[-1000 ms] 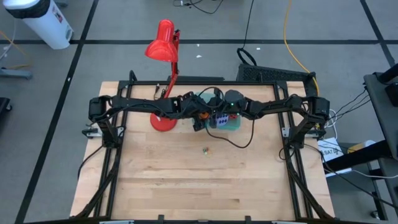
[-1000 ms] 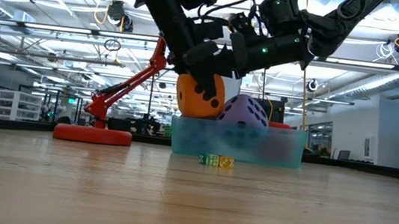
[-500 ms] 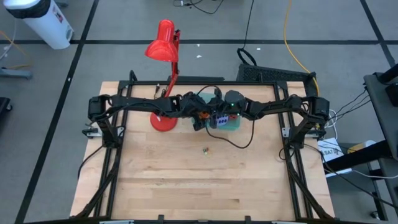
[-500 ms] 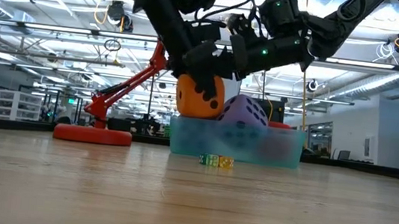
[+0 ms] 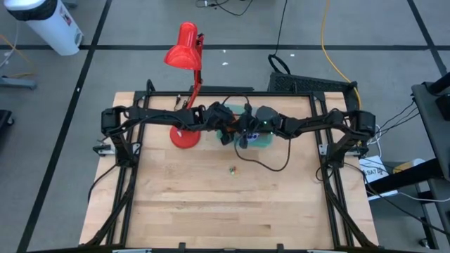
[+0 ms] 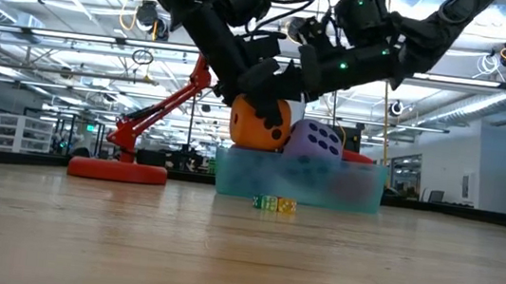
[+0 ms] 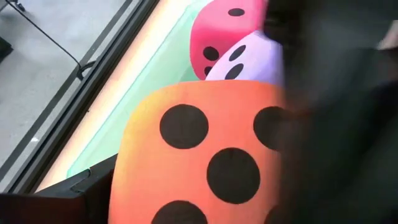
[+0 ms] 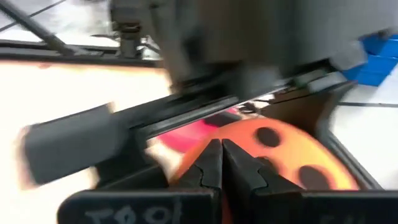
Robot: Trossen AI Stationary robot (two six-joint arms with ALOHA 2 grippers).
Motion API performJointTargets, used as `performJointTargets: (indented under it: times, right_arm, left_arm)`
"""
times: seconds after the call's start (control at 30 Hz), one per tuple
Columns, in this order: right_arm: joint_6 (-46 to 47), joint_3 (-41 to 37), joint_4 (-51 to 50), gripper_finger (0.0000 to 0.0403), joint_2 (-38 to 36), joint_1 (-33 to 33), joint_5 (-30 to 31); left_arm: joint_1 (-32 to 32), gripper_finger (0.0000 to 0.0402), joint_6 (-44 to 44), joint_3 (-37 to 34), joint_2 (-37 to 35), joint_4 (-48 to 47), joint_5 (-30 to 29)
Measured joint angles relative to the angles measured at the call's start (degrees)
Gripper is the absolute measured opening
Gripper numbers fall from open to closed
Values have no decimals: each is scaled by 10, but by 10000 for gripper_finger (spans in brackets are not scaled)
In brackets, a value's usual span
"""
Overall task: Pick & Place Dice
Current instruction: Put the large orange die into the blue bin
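Over the left end of the teal tray my left gripper is open around the orange die. Its fingers are spread wide. A purple-blue die lies in the tray right beside the orange one, and a red die lies behind them. My right gripper is shut and reaches in from the table's right. Its tips stand at the orange die's upper part. My left gripper has the orange die between its two wide-spread fingers, one finger on each opposite side. It comes slanting down from the table's left. The die's underside is level with the tray's rim; whether it rests on anything is hidden. Whether my right gripper's shut tips touch the orange die, I cannot tell.
A red desk lamp stands with its round base left of the tray. A few tiny coloured blocks lie on the wood in front of the tray. The near half of the table is bare wood.
My left gripper has sunk over the orange die and gone a little toward the table's right, nudging the die slightly that way at the tray's left end. The purple-blue die has shifted slightly.
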Motion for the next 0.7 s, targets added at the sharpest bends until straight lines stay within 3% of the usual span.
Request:
performJointTargets:
  times: [0.7]
  right_arm:
    - [6,0,-45,0,-4,2,17]
  left_arm:
    - [15,400,0,-4,39,49,36]
